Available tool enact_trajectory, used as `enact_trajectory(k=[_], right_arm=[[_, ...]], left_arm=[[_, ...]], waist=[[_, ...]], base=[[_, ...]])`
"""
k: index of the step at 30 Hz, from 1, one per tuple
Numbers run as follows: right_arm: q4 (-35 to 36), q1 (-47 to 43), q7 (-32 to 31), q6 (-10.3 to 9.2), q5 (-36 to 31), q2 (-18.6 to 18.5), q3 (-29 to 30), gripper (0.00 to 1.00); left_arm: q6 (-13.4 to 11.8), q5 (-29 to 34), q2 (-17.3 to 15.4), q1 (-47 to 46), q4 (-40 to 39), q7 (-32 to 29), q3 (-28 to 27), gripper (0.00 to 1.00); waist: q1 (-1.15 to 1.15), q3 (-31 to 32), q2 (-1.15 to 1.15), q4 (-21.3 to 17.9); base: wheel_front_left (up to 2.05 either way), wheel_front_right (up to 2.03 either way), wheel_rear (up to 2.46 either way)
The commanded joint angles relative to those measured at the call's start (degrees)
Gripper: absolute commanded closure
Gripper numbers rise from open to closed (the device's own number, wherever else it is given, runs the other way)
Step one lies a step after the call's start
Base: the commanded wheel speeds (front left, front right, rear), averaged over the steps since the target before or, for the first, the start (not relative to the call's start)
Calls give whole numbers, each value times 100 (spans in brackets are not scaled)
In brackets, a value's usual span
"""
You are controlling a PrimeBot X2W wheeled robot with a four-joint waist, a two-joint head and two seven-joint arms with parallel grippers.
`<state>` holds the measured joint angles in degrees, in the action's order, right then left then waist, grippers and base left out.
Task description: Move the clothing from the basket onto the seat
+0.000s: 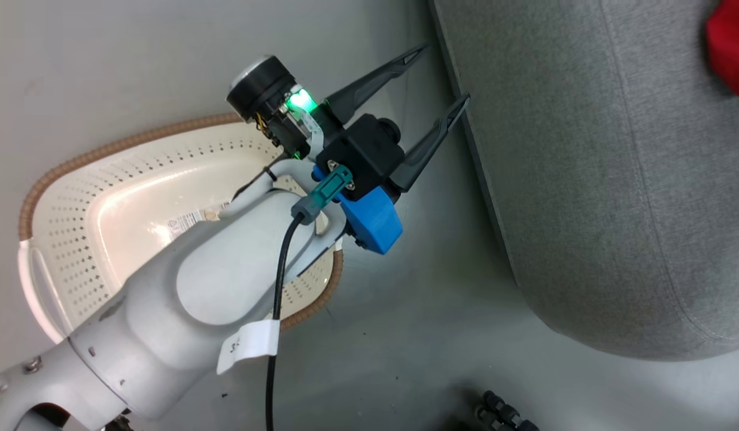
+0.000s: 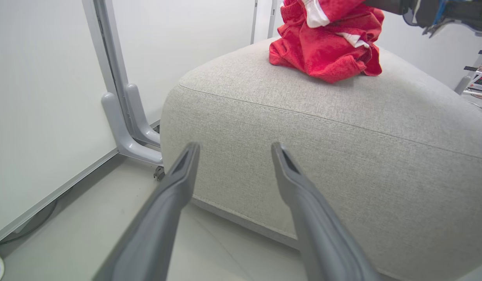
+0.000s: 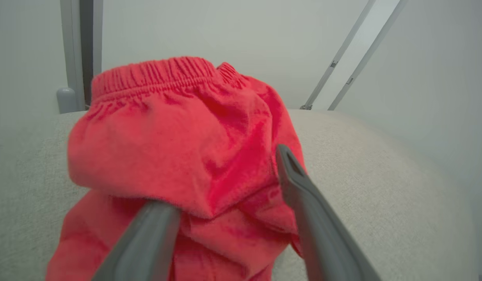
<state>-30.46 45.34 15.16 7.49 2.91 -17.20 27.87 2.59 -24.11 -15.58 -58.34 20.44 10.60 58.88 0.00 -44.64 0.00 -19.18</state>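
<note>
The clothing (image 3: 166, 148) is a bright red bundle with white trim lying on top of the grey seat (image 2: 342, 136). It also shows as red fabric (image 1: 731, 48) at the head view's top right. My right gripper (image 3: 237, 156) is open around the bundle; fabric drapes over its left fingertip. My left gripper (image 1: 444, 75) is open and holds nothing, hanging beside the seat (image 1: 584, 179) edge and above the basket (image 1: 106, 149). In the left wrist view this gripper (image 2: 236, 147) faces the seat's side. The basket's visible interior shows no clothing; my left arm hides part of it.
The basket stands on the grey floor (image 1: 405, 335) left of the seat, a paper label (image 1: 186, 221) on its bottom. White wall panels with a grey frame foot (image 2: 123, 128) stand behind the seat. A black ribbed part (image 1: 504, 413) lies at the bottom edge.
</note>
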Motion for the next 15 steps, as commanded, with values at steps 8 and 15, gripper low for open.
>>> enact_trajectory(k=[8, 15], right_arm=[[662, -1214, 0, 0, -53, -10, -431, 0], [1456, -1932, 0, 1, 2, 5, -718, 0]], left_arm=[[-101, -287, 185, 512, 354, 360, -156, 0], [-285, -514, 371, 1058, 420, 464, -743, 0]], waist=[[0, 1011, 0, 43], [0, 1908, 0, 312]], base=[[0, 0, 0], [0, 0, 0]])
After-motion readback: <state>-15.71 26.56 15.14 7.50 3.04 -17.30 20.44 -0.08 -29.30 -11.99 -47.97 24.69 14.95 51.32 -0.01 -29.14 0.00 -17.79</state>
